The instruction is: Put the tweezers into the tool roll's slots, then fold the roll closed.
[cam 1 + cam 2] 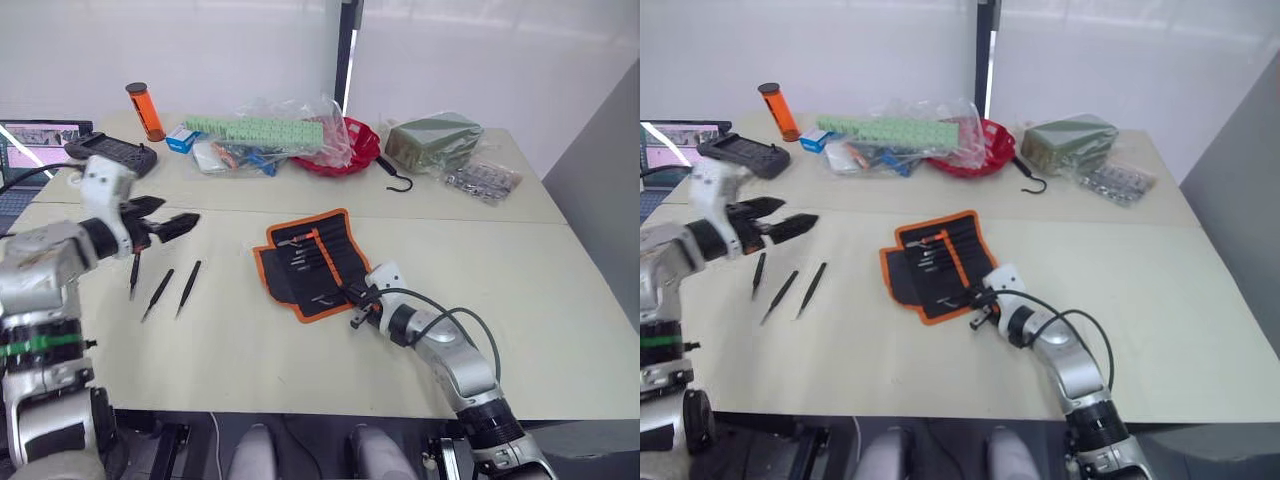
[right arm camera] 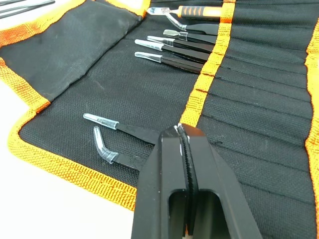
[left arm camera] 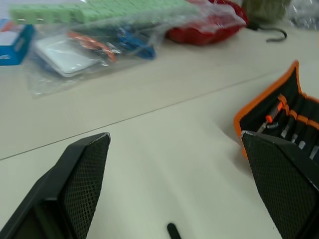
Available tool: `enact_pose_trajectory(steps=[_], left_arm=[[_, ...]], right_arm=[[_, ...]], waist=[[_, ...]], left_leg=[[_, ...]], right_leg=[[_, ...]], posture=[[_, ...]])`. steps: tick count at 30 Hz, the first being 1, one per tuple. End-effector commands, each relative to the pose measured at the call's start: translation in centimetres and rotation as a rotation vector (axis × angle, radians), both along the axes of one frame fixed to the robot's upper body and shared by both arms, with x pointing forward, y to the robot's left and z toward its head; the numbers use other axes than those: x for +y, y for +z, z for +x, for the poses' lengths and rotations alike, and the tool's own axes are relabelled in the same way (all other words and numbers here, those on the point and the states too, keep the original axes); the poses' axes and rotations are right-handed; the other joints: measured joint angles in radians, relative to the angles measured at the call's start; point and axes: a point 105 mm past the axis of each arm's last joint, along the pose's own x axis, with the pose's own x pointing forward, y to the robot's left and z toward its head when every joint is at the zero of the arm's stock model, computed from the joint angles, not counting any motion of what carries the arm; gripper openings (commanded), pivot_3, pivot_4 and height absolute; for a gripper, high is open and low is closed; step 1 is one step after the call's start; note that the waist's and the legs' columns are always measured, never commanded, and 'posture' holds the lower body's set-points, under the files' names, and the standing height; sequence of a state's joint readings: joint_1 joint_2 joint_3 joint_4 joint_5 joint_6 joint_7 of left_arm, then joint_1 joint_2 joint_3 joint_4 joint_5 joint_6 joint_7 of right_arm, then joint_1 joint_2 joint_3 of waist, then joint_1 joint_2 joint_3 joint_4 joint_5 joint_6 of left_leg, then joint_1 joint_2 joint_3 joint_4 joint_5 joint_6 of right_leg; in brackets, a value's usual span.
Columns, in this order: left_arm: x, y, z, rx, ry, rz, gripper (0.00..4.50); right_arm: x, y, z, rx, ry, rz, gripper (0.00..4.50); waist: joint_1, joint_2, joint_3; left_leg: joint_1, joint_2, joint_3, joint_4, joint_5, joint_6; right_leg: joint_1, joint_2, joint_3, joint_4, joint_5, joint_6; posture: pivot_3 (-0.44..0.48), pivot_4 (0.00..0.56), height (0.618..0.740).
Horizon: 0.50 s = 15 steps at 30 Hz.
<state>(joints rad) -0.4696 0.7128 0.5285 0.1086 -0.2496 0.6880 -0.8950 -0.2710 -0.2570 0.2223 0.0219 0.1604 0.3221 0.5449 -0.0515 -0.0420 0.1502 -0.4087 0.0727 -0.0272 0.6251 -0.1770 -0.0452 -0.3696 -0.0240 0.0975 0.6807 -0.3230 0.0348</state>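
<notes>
The black tool roll [image 1: 310, 262] with orange trim lies open in the middle of the table. Several black tweezers [image 2: 169, 47] sit in its slots [image 2: 259, 94], two of them [image 2: 124, 130] near the roll's front edge. Three more tweezers [image 1: 158, 293] lie loose on the table to the roll's left. My right gripper [image 2: 180, 132] is shut, its tip resting over the roll's near right part by the orange strip [image 1: 358, 300]. Above the loose tweezers my left gripper [image 1: 165, 222] hovers open, fingers [image 3: 84, 174] wide apart, with one tweezer's end [image 3: 173, 230] showing below it.
Along the back of the table stand an orange bottle [image 1: 146, 110], a black handheld device [image 1: 112, 152], clear bags with a green strip [image 1: 262, 130], a red basket [image 1: 350, 145], a dark green bag [image 1: 432, 140], a black hook [image 1: 398, 180] and a packet of metal parts [image 1: 483, 180].
</notes>
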Motion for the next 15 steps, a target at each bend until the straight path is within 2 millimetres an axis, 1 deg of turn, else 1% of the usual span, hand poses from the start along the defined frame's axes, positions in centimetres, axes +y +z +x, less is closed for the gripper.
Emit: enact_pose_trajectory(steps=[1,3,5,6,7,9,12,15], left_arm=[[3.6,1.3,-2.9,-0.125,0.146,0.005,4.48],[5.4,0.1,-5.0,-0.124,0.224,0.011,4.48],[7.3,-2.0,-7.7,-0.104,0.336,0.043,4.48],[7.9,-2.9,-8.8,-0.092,0.376,0.061,4.48],[8.2,-3.5,-9.9,-0.098,0.408,0.072,4.48],[8.7,-4.6,-11.7,-0.094,0.466,0.068,4.48],[9.1,-6.4,-14.1,-0.068,0.521,0.063,4.48],[9.3,-7.1,-15.6,-0.065,0.551,0.043,4.48]], right_arm=[[-0.6,-3.9,-0.8,0.130,-0.002,-0.082,0.00],[-0.4,-4.0,-0.8,0.133,0.013,-0.083,0.00],[-0.2,-4.1,-0.9,0.138,0.035,-0.088,0.00],[-0.1,-4.2,-0.9,0.139,0.041,-0.089,0.00],[0.0,-4.2,-1.0,0.140,0.047,-0.089,0.00],[0.1,-4.3,-1.0,0.141,0.053,-0.089,0.00],[0.2,-4.4,-1.1,0.144,0.063,-0.091,0.00],[0.3,-4.5,-1.2,0.149,0.074,-0.092,0.00]], waist=[[-0.001,0.000,0.000],[0.001,-0.001,0.000],[-0.003,-0.001,-0.001],[-0.003,-0.001,-0.001],[-0.003,-0.001,-0.001],[-0.001,-0.006,-0.004],[0.005,-0.008,-0.005],[0.006,-0.009,-0.005]], left_leg=[[0.001,0.000,0.000,0.000,0.000,0.000],[0.003,0.000,0.001,-0.001,0.000,0.000],[0.004,0.002,0.002,-0.001,0.000,0.000],[0.004,0.002,0.004,-0.002,0.000,-0.001],[0.005,0.002,0.005,-0.002,-0.001,-0.001],[0.004,0.003,0.005,-0.002,-0.001,-0.001],[0.005,0.005,0.005,-0.002,-0.001,-0.002],[0.006,0.005,0.006,-0.003,-0.003,-0.005]], right_leg=[[0.001,0.000,0.000,0.000,0.000,0.000],[0.002,0.000,0.000,0.000,-0.001,-0.001],[0.002,-0.001,0.000,-0.001,-0.001,-0.001],[0.002,-0.002,0.000,-0.002,-0.001,-0.001],[0.002,-0.003,0.000,-0.002,-0.001,-0.002],[0.001,-0.002,0.000,-0.002,-0.001,-0.003],[0.002,-0.002,-0.001,-0.004,-0.002,-0.004],[0.002,-0.002,-0.001,-0.004,-0.003,-0.006]], posture=[[0.000,0.150,0.738],[0.000,0.150,0.738],[0.000,0.150,0.738],[0.000,0.150,0.738],[0.000,0.150,0.738],[0.000,0.150,0.738],[0.000,0.150,0.738],[0.000,0.150,0.738]])
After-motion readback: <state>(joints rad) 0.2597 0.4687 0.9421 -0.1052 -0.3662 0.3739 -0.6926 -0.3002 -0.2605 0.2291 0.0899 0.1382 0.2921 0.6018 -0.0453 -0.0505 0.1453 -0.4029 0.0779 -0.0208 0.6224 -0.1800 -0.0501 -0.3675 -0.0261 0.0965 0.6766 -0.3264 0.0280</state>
